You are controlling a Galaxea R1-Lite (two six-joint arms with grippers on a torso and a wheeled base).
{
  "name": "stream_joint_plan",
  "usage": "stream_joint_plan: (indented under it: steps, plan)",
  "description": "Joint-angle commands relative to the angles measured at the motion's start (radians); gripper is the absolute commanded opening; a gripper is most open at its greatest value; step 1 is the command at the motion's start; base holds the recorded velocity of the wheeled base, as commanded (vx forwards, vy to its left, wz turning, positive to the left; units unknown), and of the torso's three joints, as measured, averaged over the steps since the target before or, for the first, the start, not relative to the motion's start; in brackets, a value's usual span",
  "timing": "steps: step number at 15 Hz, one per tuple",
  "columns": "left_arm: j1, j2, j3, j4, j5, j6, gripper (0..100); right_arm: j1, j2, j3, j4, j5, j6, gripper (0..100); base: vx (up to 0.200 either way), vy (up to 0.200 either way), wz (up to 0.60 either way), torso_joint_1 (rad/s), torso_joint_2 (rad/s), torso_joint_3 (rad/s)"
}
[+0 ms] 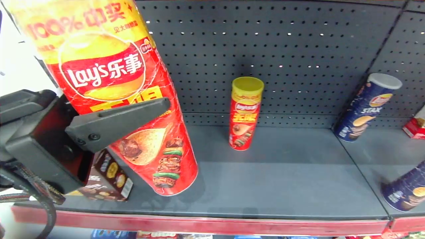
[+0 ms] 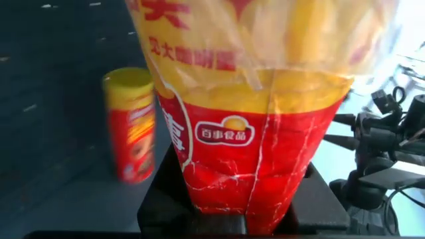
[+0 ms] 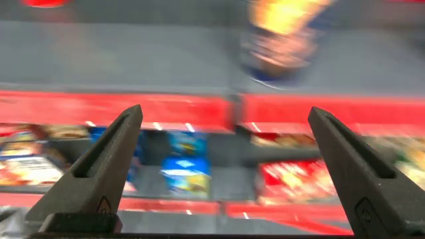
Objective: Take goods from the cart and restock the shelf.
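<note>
The left gripper (image 1: 127, 118) is clamped on a tall red-and-yellow cardboard crisp canister (image 1: 109, 76), with one dark finger (image 1: 119, 122) lying across its front at about mid-height. The left wrist view shows this canister (image 2: 259, 153) seated between the jaws. It appears tilted, top toward the head camera, with its base over the front left part of the grey metal shelf (image 1: 282, 179); whether the base touches the deck cannot be told. A brown printed carton (image 1: 108, 181) sits just beside that base, at the shelf's left end. A second red-and-yellow canister with a yellow lid (image 1: 245, 113) stands upright mid-shelf, near the dark perforated back panel (image 1: 298, 49). In the next bay to the right, a dark blue canister with a grey lid (image 1: 365, 108) stands near the back, and another dark blue canister (image 1: 405, 191) sits near the front edge. The right gripper (image 3: 226, 172) is spread wide, holding nothing, and faces the shelf's red front strip (image 3: 133, 109).
</note>
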Motion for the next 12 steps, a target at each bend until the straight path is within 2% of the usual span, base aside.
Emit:
stream_joint_plan:
  steps: [1, 12]
  plan:
    - [0.000, 0.002, 0.003, 0.001, 0.000, 0.000, 0, 0.000, 0.001, 0.000, 0.000, 0.000, 0.000, 100, 0.000, 0.000, 0.00, 0.000, 0.00, 0.000]
    - [0.011, -0.003, 0.012, 0.000, 0.000, 0.000, 0, -0.002, 0.001, 0.000, 0.001, 0.004, -0.003, 100, 0.000, 0.000, 0.00, 0.000, 0.00, 0.000]
